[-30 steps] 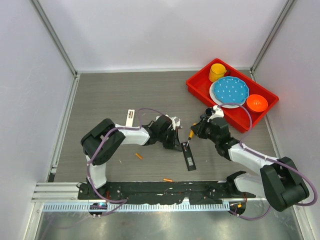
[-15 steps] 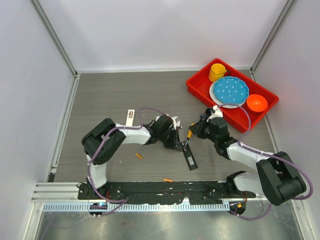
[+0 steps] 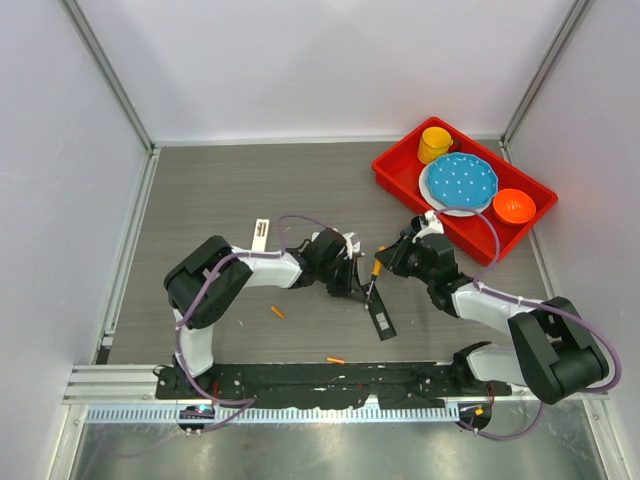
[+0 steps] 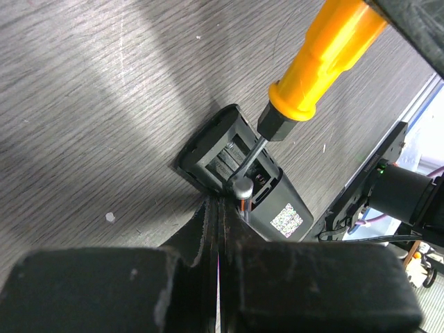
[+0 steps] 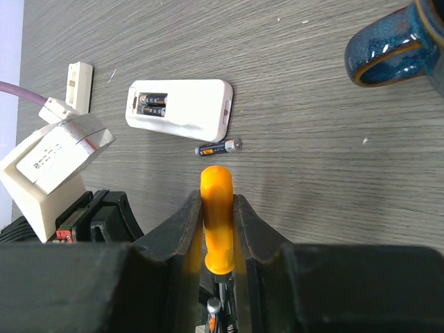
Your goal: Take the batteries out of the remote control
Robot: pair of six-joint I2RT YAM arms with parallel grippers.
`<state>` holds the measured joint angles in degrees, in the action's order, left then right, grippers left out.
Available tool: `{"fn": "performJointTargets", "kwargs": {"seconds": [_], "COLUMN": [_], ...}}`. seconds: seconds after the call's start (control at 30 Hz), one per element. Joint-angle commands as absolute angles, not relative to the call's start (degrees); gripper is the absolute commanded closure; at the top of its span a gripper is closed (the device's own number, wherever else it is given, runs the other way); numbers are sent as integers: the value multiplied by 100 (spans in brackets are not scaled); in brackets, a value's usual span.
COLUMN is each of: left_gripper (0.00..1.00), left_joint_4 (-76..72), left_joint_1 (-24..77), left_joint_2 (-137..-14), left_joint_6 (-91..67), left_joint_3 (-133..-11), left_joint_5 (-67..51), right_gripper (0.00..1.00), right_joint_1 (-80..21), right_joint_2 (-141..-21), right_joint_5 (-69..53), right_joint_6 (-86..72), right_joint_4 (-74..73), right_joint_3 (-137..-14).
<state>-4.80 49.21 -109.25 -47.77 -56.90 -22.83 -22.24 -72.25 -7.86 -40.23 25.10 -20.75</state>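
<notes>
Clamping the screwdriver (image 5: 216, 208), right fingers (image 5: 182, 232) have edged left; left fingers (image 4: 198, 232) stay pressed together.

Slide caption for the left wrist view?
Screwdriver tip set inside the open battery compartment of the black remote.

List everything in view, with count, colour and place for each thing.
black remote: one, black, table centre, back open
white remote: one, white, near the white cover
fitted batteries: two, dark, in the white remote
orange batteries: two, orange, loose near the arm bases
dark battery: one, dark, beside the white remote
screwdriver: one, orange handle, tip in the black remote
white cover: one, white, table left
mug: one, dark blue, on the table
red bin: one, far right
yellow cup, blue plate, orange bowl: one each, in the bin
left gripper: shut, at the black remote
right gripper: holding the screwdriver
</notes>
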Motion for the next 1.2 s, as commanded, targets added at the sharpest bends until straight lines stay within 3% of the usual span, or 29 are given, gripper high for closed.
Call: {"fn": "performJointTargets", "kwargs": {"seconds": [0.0,0.43,0.5,0.67,0.8,0.83,1.03,1.17], "left_gripper": [100,100,96,62,39,29,11,7], "left_joint_4": [-88,-18,-18,-176,874,1114,2898,3594], "left_joint_1": [4922,4808,4738,4396,4167,4131,4008,3990], "left_joint_2": [-11338,-10583,-10416,-9600,-8992,-8913,-8789,-9087], "left_joint_6": [-4597,-4246,-4193,-3974,-3455,-3315,-2751,-2628], "left_joint_3": [-5643,-5686,-5730,-5634,-5800,-5862,-6503,-6855], "left_joint_5": [-1687,-1678,-1827,-1934,-1075,-811,1781,2680], "right_gripper": [99,99,99,99,99,99,99,99], "right_joint_1": [-2312,-2312,-2312,-2312,-2311,-2312,-2303,-2294], "right_joint_2": [-7119,-6996,-6909,-6698,-6610,-6592,-6627,-6609], "right_joint_5": [-1248,-1187,-1134,-1002,-976,-976,-1019,-1011], "right_joint_6": [-4280,-4149,-4079,-3903,-3850,-3850,-3832,-3797], "right_joint_4": [2610,2417,2347,2127,2048,2057,2118,2118], "right_joint_3": [-2285,-2557,-2645,-2839,-2892,-2892,-2813,-2769]}}
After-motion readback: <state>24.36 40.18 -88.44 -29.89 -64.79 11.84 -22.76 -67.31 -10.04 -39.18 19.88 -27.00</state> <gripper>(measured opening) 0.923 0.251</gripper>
